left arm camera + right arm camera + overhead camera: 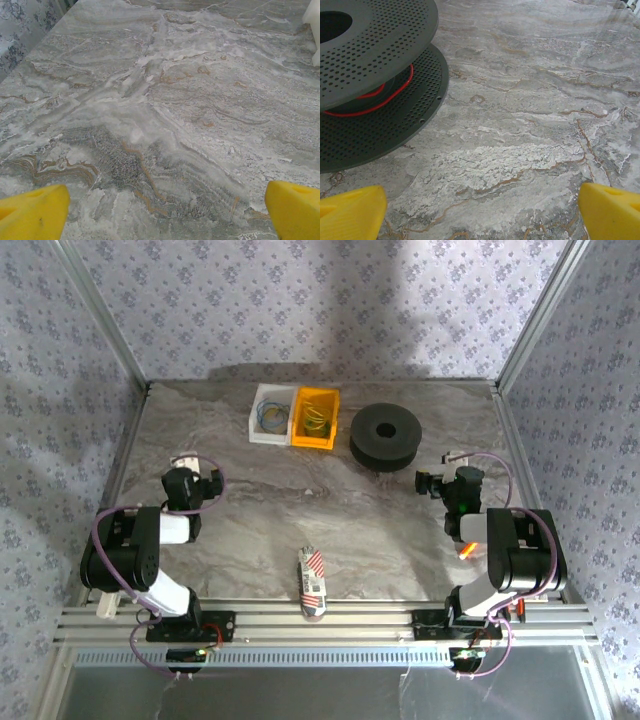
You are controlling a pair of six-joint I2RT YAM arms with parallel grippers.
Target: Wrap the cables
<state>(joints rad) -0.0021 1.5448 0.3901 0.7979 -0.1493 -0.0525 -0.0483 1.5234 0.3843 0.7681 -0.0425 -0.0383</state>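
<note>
The cables (316,419) lie coiled in a yellow bin (312,443) at the far side of the table (300,510), just left of the black spool (386,436). The left gripper (165,212) and right gripper (480,212) both stand released, empty.

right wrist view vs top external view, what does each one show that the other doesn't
Right wrist adds: red wire wound on the black spool, the holes in its flanges, and the right claw, open, at the bottom edge. Top external adds: the white bin and yellow bin holding coiled cables, a striped packet at the near edge, the left arm and right arm. Shared: the spool and the marbled table.
</note>
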